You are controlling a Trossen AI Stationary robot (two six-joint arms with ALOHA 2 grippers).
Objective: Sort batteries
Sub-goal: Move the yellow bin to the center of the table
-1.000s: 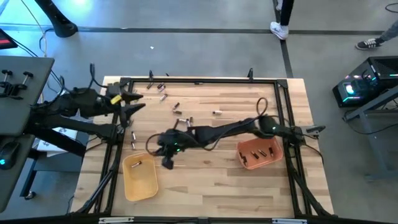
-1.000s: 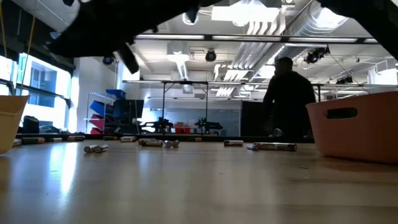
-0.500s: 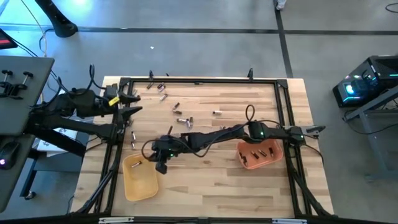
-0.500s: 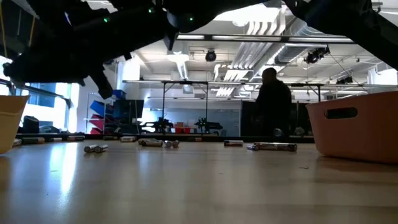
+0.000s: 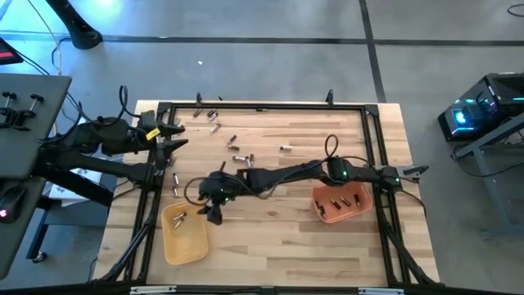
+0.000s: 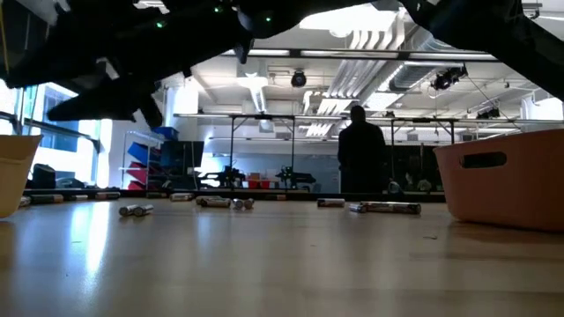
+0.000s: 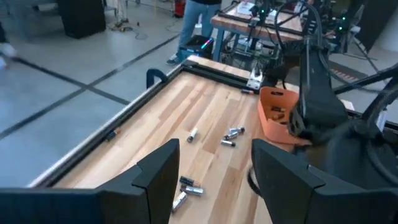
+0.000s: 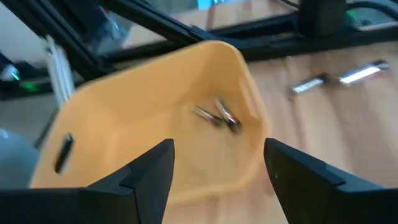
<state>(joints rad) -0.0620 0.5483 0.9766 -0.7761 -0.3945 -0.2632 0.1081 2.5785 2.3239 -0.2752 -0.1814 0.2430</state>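
High view: I count two trays. The yellow tray point(image 5: 183, 235) sits at about 7 o'clock on the table point(image 5: 270, 238); the orange tray point(image 5: 341, 201) sits at about 4 o'clock. The yellow tray holds two batteries point(image 5: 178, 217) against one a second ago; the orange tray holds about four. I make out roughly ten loose batteries, spread from 10 to 12 o'clock. The right gripper point(image 5: 209, 211) reaches across to the yellow tray's 1 o'clock corner, having moved closer to it since the earlier frame. The left gripper point(image 5: 174, 136) waits at the table's 9 o'clock edge, unchanged.

Low view: I count about ten loose batteries along the far edge. One person point(image 6: 361, 158) stands in the room behind, farther left than before. The orange tray shows at 3 o'clock.

Left wrist view: the left gripper's fingers point(image 7: 163, 176) stand wide with nothing between them; about nine loose batteries lie ahead.

Right wrist view: the right gripper's fingers point(image 8: 154, 169) stand wide apart and empty above the yellow tray, with two batteries inside and two more on the wood beyond.
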